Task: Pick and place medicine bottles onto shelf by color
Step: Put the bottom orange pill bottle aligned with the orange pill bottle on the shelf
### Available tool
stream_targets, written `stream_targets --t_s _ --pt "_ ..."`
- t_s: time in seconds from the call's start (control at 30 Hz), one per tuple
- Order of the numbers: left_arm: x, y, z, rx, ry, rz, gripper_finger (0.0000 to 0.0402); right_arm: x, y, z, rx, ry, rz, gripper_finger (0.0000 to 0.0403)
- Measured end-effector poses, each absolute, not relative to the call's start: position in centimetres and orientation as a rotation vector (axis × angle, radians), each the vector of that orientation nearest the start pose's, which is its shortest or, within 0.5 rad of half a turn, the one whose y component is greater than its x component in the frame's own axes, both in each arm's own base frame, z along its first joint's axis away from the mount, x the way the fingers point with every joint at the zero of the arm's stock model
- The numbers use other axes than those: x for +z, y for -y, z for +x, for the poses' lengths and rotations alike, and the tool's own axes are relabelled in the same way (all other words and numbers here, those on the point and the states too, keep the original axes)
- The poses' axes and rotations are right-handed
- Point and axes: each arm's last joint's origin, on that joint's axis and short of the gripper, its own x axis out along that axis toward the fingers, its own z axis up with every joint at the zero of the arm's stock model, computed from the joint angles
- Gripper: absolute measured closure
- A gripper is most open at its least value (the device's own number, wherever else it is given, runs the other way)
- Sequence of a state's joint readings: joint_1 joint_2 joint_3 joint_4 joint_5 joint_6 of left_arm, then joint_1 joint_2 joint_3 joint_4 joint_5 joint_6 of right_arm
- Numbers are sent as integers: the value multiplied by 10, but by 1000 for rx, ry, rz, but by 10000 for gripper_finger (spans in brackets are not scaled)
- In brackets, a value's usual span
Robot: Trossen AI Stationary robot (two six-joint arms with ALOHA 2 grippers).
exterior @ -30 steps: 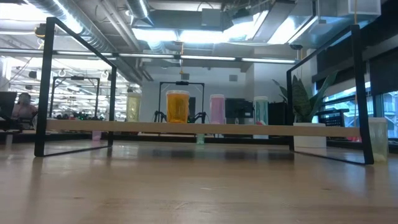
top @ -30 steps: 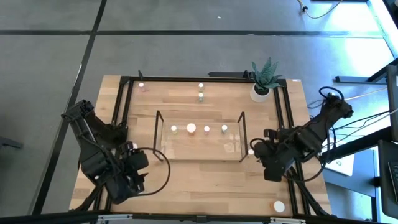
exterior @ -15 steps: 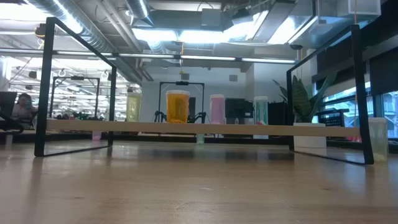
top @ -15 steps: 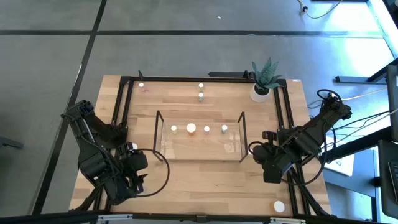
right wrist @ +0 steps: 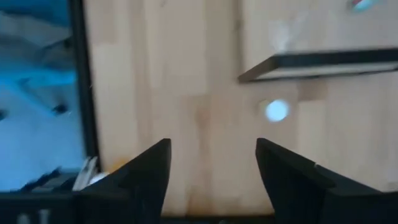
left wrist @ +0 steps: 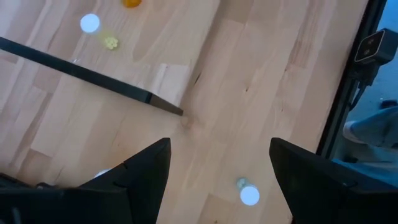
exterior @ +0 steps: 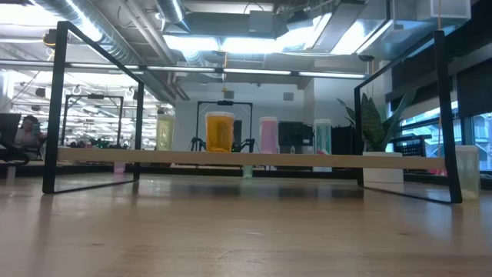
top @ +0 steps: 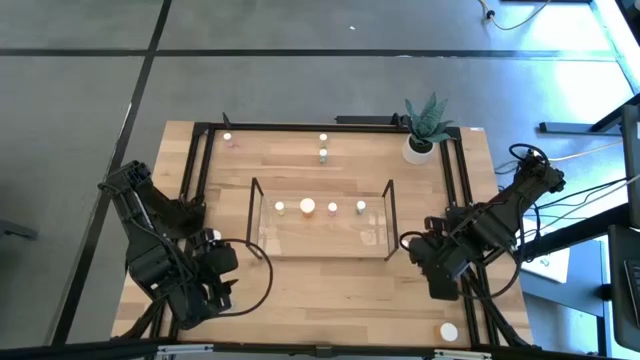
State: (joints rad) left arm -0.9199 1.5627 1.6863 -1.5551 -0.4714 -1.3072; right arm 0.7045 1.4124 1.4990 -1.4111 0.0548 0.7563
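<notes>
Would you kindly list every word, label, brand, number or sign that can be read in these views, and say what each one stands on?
No text can be read in any view.
Medicine bottles on the shelf: any labels are too small and blurred to read.
White-capped bottle beside the shelf: only its plain cap shows.
Papers beside the table: any print is too small to read.

The clear shelf [top: 322, 230] with thin dark edges stands mid-frame in the high view. Four white-capped bottles stand upright in a row along its upper edge: yellowish [top: 280, 208], larger orange [top: 307, 207], pink [top: 333, 208], green [top: 361, 208]. Other bottles [top: 323, 154] stand near the frame's top.
</notes>
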Motion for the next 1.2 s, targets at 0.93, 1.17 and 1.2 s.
stream_targets --t_s 0.93,1.17,1.2 --pt "369 214 183 163 -928 -4 134 330 -268 126 380 -1383 198 153" --pt "369 214 183 163 -928 -5 134 301 -290 131 330 -1439 126 153" --pt "369 214 183 163 -929 -5 134 297 -292 132 321 -1441 117 153"
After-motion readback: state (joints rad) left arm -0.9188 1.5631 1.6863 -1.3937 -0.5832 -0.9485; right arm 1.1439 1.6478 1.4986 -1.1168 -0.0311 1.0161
